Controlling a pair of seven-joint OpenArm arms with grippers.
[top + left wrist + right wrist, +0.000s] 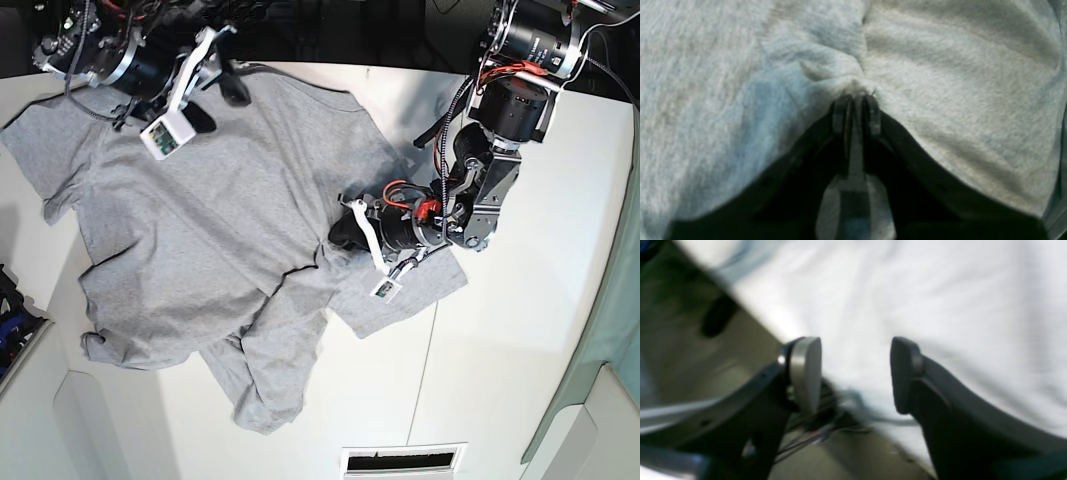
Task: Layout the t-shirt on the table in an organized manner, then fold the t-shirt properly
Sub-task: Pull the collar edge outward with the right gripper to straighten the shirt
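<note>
One grey t-shirt (200,240) lies spread but rumpled over the white desk (530,330), its lower part bunched and twisted toward the desk's near edge, one sleeve poking out under the left arm. The left hand (856,100) is clenched on a pinch of the shirt's cloth; in the left wrist view the fabric puckers into the closed tips, and the shirt fills everything beyond them. From this hand the body of the shirt stretches away across the desk toward the right arm. The right hand (855,373) hangs released, jaws wide apart and holding nothing, above the shirt's far edge near the collar side. The left hand is the nearer to the crumpled part, so pulling outward from there would likely flatten it. A dark seam crosses the desk beside the left arm; nothing else blocks the way.
</note>
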